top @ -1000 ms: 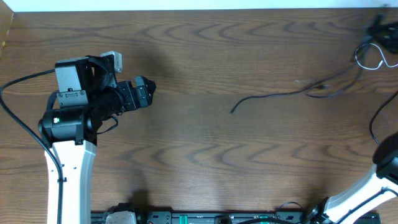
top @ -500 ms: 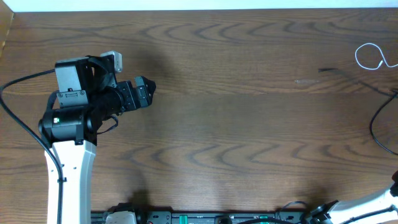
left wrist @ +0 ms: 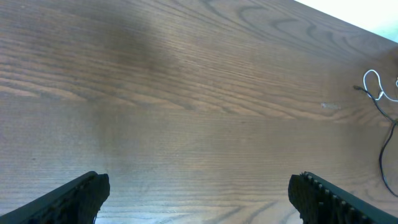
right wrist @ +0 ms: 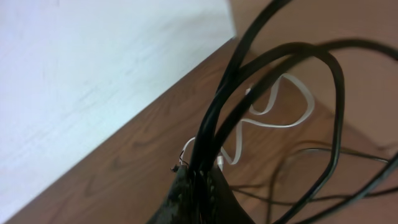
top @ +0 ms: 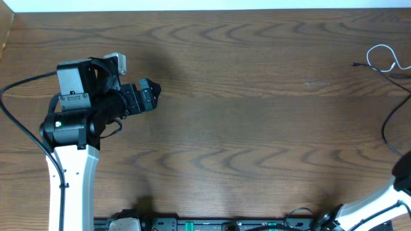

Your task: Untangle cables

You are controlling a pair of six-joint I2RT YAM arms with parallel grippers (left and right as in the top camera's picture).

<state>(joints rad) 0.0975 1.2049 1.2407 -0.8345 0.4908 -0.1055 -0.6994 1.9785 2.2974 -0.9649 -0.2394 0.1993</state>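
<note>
The white cable (top: 381,56) lies as a small loop at the table's far right edge; it also shows in the left wrist view (left wrist: 373,84) and the right wrist view (right wrist: 277,112). A thin black cable (top: 369,67) has its free end just left of that loop and runs off to the right. In the right wrist view my right gripper (right wrist: 202,190) is shut on several strands of black cable (right wrist: 273,68), which rise in loops above the table. The right gripper itself is outside the overhead view. My left gripper (top: 146,96) is open and empty over bare table at the left (left wrist: 199,199).
The left arm's base and camera housing (top: 74,109) stand at the left, with its thick black wire (top: 19,128) looping beside it. The right arm's white link (top: 379,202) shows at the bottom right. The white wall edge (right wrist: 93,74) borders the table's far side.
The black cable has been dragged to the right. Its free end went from the table's middle to the far right by the white loop. The left arm has not moved.
</note>
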